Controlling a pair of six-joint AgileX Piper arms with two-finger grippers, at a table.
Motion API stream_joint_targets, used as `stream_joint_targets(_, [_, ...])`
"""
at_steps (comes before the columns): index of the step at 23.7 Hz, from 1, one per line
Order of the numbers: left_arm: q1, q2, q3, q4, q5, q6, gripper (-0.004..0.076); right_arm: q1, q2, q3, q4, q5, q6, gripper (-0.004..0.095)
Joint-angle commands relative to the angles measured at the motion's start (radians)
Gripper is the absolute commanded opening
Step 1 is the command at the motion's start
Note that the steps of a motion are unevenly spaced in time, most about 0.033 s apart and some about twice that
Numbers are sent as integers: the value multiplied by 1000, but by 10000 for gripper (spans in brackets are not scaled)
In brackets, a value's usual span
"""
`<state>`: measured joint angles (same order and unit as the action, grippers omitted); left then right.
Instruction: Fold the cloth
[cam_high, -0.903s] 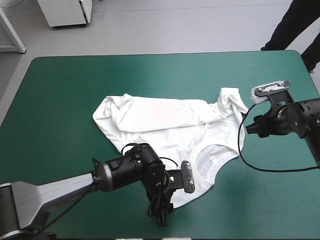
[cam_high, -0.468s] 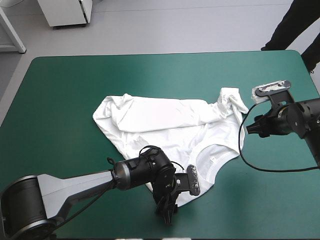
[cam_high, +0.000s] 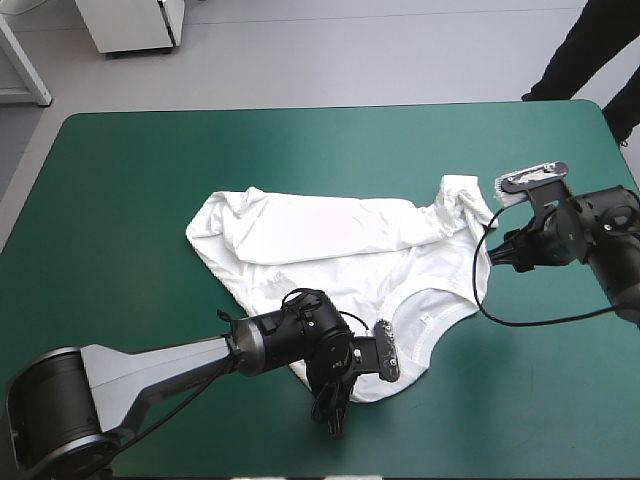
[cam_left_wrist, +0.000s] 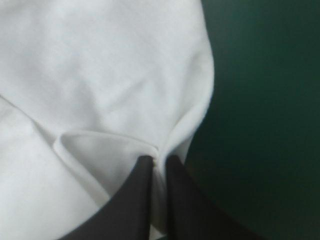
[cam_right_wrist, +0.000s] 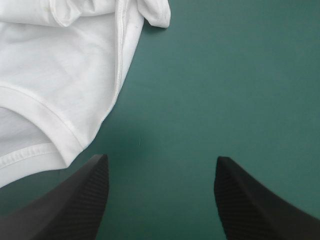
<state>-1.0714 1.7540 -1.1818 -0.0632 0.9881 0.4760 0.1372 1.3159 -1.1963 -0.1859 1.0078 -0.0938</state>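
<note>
The white T-shirt (cam_high: 340, 240) lies partly spread on the teal-green cover, its neck opening toward the near right and one sleeve bunched at the far right. My left gripper (cam_high: 335, 398) sits at the shirt's near edge. In the left wrist view its black fingers (cam_left_wrist: 145, 180) are almost together, and the left gripper (cam_left_wrist: 159, 161) pinches a raised fold of the T-shirt (cam_left_wrist: 100, 75). My right gripper (cam_high: 497, 255) hovers just off the shirt's right edge. In the right wrist view the right gripper (cam_right_wrist: 161, 159) stands open over bare cover, with the T-shirt (cam_right_wrist: 60, 65) hem beside one finger.
Bare teal-green cover (cam_high: 130, 180) surrounds the shirt on all sides. The table's near edge runs close below my left gripper. A dark trouser leg shows beyond the far right corner, off the table top.
My left arm slid a little along the shirt's near edge and its fingers closed on a fold of cloth. The right arm shifted slightly and stays open.
</note>
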Motion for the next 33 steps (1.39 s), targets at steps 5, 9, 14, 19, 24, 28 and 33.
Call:
stream_joint_targets(5, [-14,14,11,-127,11,-5,-22,0,185,-120,-27,-63,-1,577])
stream_joint_targets(9, [-14,14,11,-140,24,-2,-22,-1,363,-290,51,-54,-24,578])
stream_joint_targets(14, [-14,14,11,-151,43,0,-22,-50,548,-422,110,-50,-47,578])
stream_joint_targets(19, [-12,14,11,-164,25,5,-22,-99,614,-460,167,-59,-92,578])
stream_joint_targets(24, [-12,14,11,-181,21,10,-22,-99,705,-507,244,-49,-107,577])
stream_joint_targets(28, [-12,14,11,-181,21,10,-22,-99,748,-533,277,-39,-126,536])
stream_joint_targets(33, [-12,14,11,-179,21,10,-22,-99,766,-533,279,-12,-132,179])
